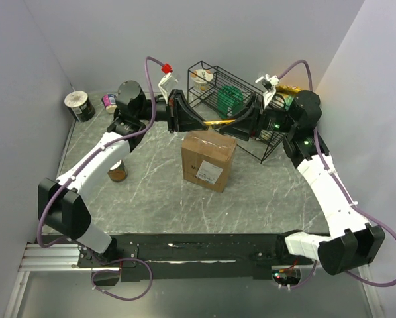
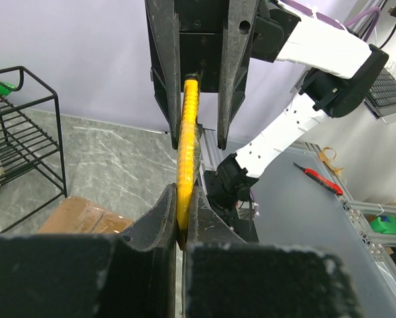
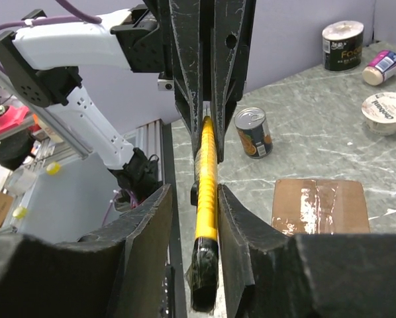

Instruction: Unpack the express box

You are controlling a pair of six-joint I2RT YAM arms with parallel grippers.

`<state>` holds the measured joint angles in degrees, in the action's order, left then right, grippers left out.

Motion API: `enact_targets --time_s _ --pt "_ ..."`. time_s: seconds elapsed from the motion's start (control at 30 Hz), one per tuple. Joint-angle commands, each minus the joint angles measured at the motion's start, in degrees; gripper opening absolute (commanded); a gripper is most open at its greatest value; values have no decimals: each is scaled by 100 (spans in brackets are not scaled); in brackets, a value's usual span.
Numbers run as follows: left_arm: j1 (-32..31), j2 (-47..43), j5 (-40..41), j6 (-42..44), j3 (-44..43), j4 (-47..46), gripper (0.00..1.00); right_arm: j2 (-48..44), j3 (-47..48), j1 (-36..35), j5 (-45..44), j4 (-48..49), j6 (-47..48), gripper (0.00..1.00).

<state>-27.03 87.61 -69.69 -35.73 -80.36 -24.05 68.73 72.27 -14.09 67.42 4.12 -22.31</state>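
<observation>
The left jaws are pressed together on one end of a yellow tool (image 3: 206, 172), a slim bar with a ribbed plastic grip. The right jaws stand spread around its other end, with a sliver of gap on each side. That end has a dark cap; the end inside the left jaws is hidden, so I cannot tell whether there is a blade.

The tool hangs level high above and in front of the express box (image 1: 208, 159). The box stands mid-tabletop, a cube of brown corrugated card with glossy clear tape along its closed top flaps and a white label on its near face.

Right behind the box is a black wire rack (image 1: 202, 65), partly blocked by the right arm. It holds something green (image 1: 230, 99) and a white cup (image 1: 199, 79), both hard to make out.

Left of the box, a tin can (image 1: 117, 172) stands half hidden by the left arm. Farther back on that side are a dark canister (image 1: 79, 106) with a pale lid and a small bottle (image 1: 109, 101) on its side. The grey tabletop (image 1: 151, 199) is veined like marble.
</observation>
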Motion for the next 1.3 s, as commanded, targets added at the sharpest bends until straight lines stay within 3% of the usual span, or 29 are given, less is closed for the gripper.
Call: enact_targets --time_s 0.0,0.13,0.27,0.3,0.33,0.37,0.43,0.47,0.53,0.6,0.73,0.83,0.9,1.1,1.27 --pt "-4 36 -53 30 -226 -144 1 35 217 -59 52 440 -177 40" --pt "-13 45 -45 66 -244 -74 1 97 288 -68 157 484 -169 6" --pt "-13 63 69 267 -252 189 2 71 410 -68 97 432 -134 0" --pt "-13 54 426 390 -261 356 12 53 463 -59 -43 345 -29 0" --pt "4 2 700 600 -322 714 51 27 655 -33 -288 -274 94 0" --pt "57 -25 1007 1115 -366 1066 61 -61 770 46 -682 -663 217 0" --pt "153 -121 1492 1645 -402 1867 77 -184 1207 116 -1676 -2003 821 0" --pt "267 -165 1624 2309 -428 2148 81 -237 1332 125 -2062 -2490 1364 0" --pt "347 -384 1976 3033 -376 3062 89 -525 1308 134 -3205 -3229 1675 0" --pt "339 -595 2248 4517 -253 3834 98 -781 1106 213 -3899 -3522 1817 0" --pt "-12 -1526 3170 6579 895 3776 96 -1457 525 371 -4246 -3901 1879 0" --pt "-740 -1905 3819 8032 1609 3664 96 -1564 542 705 -4367 -4173 1783 0" --pt "-926 -2133 4111 8326 2309 3050 96 -1529 612 1020 -4404 -4463 1642 0" --pt "-1823 -2188 5518 9285 3832 -52 96 -1511 701 1347 -4799 -5096 1562 0" --pt "-2245 -1897 6396 8936 3773 -531 96 -1564 780 1742 -4853 -5474 1659 0"
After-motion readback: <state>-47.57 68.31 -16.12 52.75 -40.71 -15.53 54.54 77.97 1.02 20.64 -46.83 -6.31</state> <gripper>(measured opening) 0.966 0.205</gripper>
